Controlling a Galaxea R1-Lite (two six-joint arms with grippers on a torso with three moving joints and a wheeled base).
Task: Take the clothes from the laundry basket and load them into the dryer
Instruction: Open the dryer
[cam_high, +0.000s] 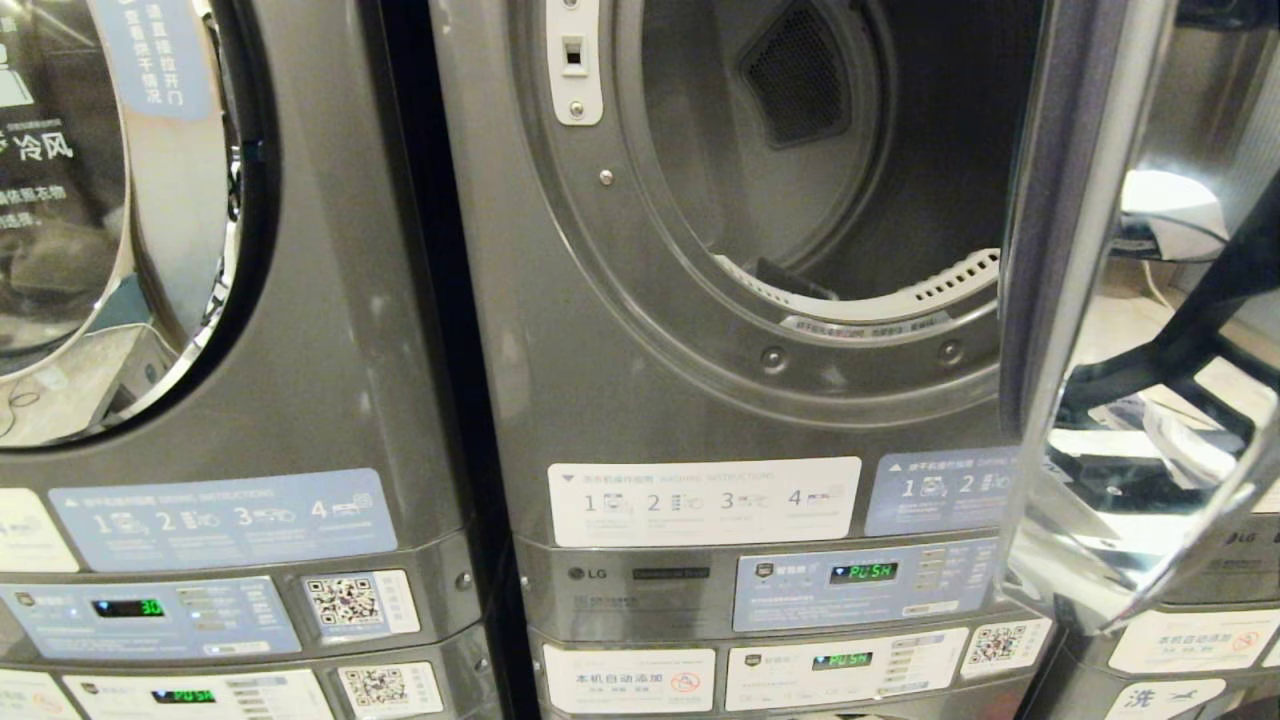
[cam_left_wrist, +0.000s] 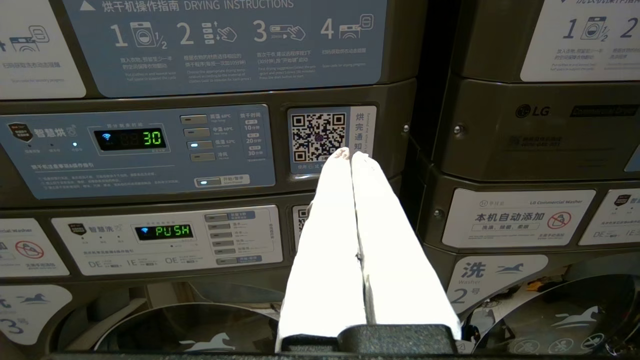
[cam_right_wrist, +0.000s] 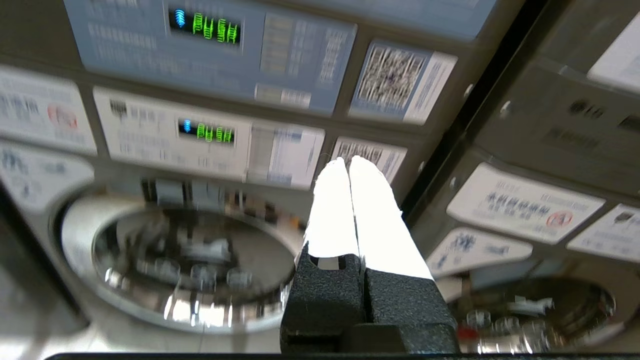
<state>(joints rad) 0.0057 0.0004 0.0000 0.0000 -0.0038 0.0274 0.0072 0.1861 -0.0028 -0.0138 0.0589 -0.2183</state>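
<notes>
The dryer (cam_high: 620, 330) fills the middle of the head view with its round mouth open; the part of the drum (cam_high: 800, 200) that shows holds no clothes. Its chrome-rimmed door (cam_high: 1090, 330) stands swung out to the right. The laundry basket and the clothes are out of view. Neither arm appears in the head view. My right gripper (cam_right_wrist: 348, 160) is shut and empty, low down in front of the dryer's PUSH control panel (cam_right_wrist: 210, 30). My left gripper (cam_left_wrist: 350, 153) is shut on nothing, facing a QR label (cam_left_wrist: 318, 132) on the neighbouring machine.
Left of the dryer stands an alike dryer (cam_high: 300, 330) with its door closed and 30 on its display (cam_left_wrist: 145, 138). Washers with round chrome doors (cam_right_wrist: 185, 265) sit beneath both machines. The open door juts into the space on the right.
</notes>
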